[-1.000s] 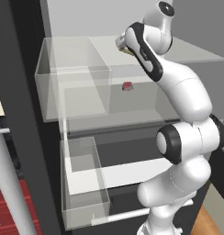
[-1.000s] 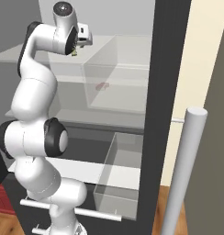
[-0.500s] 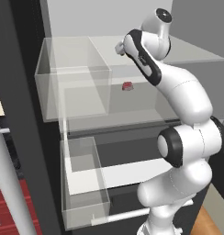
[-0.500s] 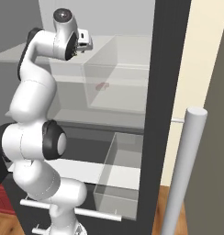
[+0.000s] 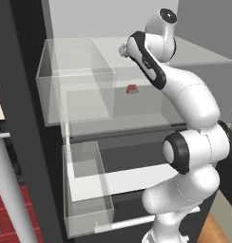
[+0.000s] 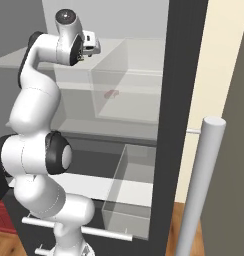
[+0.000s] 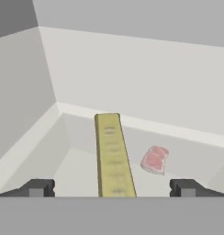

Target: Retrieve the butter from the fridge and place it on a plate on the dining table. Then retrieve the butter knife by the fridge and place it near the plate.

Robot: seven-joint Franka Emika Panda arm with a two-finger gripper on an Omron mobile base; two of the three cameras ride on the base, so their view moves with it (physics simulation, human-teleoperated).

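The fridge [image 5: 23,95] stands open with my arm reaching onto its upper shelf. In the hand view the butter [image 7: 113,156], a pale yellow-olive stick, lies lengthwise on the shelf floor straight ahead. My gripper [image 7: 112,189] is open, its fingertips [image 7: 38,188] set wide on either side of the stick's near end and not touching it. From the base views the gripper [image 5: 123,48] [image 6: 92,46] hangs at the shelf's front, beside the clear door bins. The plate, dining table and butter knife are out of view.
A tiny red item [image 7: 154,159] [image 5: 131,88] [image 6: 111,93] lies just right of the butter. Clear bins [image 5: 75,80] line the shelf, and a clear door bin sits below. A pale bar handle [image 6: 199,190] rises in the foreground. Red cabinets [image 5: 4,209] sit low left.
The hand has dipped slightly and edged further in over the shelf. The jaws have stayed open, and nothing in the fridge has moved.
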